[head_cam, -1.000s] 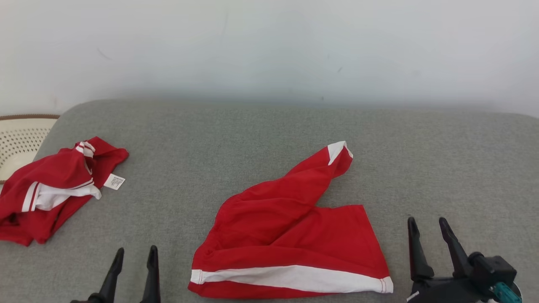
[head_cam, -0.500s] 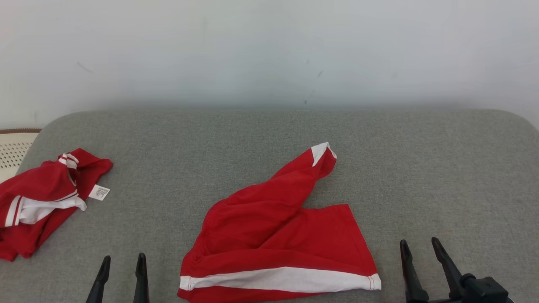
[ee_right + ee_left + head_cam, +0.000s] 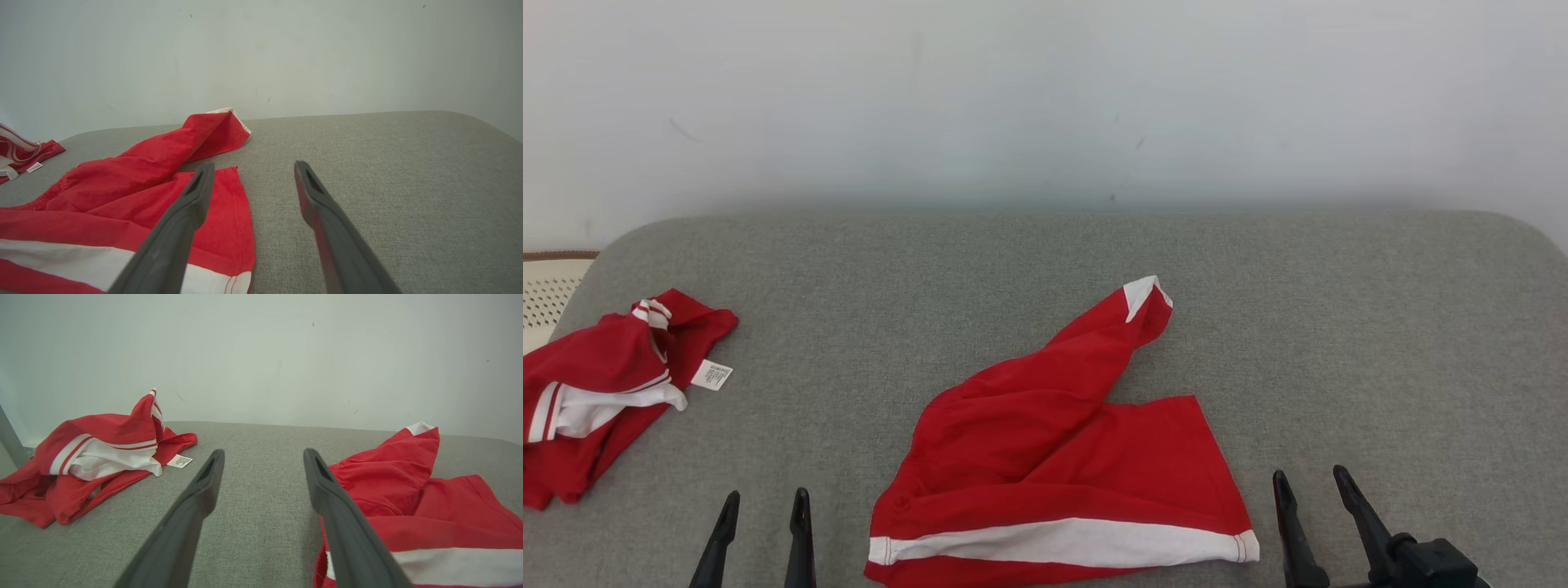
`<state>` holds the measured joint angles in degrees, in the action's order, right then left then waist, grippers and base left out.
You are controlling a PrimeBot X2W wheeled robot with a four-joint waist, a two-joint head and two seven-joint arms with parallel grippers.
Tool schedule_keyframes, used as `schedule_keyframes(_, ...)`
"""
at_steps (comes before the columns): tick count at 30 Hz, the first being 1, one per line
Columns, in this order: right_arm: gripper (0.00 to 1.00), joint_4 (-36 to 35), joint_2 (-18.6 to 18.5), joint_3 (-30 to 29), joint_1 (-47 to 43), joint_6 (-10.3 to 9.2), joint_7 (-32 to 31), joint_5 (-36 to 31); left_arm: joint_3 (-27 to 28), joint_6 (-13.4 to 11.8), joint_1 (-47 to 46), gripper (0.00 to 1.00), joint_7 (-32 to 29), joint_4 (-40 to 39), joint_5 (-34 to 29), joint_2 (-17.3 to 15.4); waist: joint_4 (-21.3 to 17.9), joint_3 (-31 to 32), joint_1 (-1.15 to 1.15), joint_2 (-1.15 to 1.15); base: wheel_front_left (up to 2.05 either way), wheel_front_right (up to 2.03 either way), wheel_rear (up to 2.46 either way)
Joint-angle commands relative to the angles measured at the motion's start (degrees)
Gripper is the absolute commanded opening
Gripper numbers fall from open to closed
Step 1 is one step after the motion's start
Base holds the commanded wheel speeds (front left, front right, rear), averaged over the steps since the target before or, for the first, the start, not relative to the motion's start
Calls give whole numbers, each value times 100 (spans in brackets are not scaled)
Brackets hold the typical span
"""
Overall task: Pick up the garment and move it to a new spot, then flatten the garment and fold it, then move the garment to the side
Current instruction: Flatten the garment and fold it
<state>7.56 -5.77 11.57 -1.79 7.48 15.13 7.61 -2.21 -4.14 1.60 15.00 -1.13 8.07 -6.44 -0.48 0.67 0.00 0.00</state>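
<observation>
The garment [image 3: 1062,465], red with a white band, lies at the lower centre of the head view on the grey upholstered surface [image 3: 1380,327]. It is partly spread, with one leg twisted up toward the frame's centre. It is judged neither flattened nor folded. Whether the first move was made cannot be told, and flattening, folding and setting aside are left.

The left hand [image 3: 766,500] at the lower left and the right hand [image 3: 1309,478] at the lower right are held empty, fingers apart, either side of the garment.

Two garments are counted in all. The second red garment [image 3: 596,384] is crumpled at the left edge and bears one white label [image 3: 711,375]. Also counted are two hands and one pale basket [image 3: 543,290], partly cut off.
</observation>
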Motion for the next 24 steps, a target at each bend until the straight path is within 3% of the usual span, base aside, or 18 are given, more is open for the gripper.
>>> schedule_keyframes(1,100,34,12,-8,30,3,6,-63,42,-24,-30,100,23,-14,-50,15,-20,-3,0,0,0,0,0)
schedule_keyframes(24,100,129,47,-46,92,3,6,-95,86,38,57,100,23,31,-114,-19,-60,14,0,0,0,0,0)
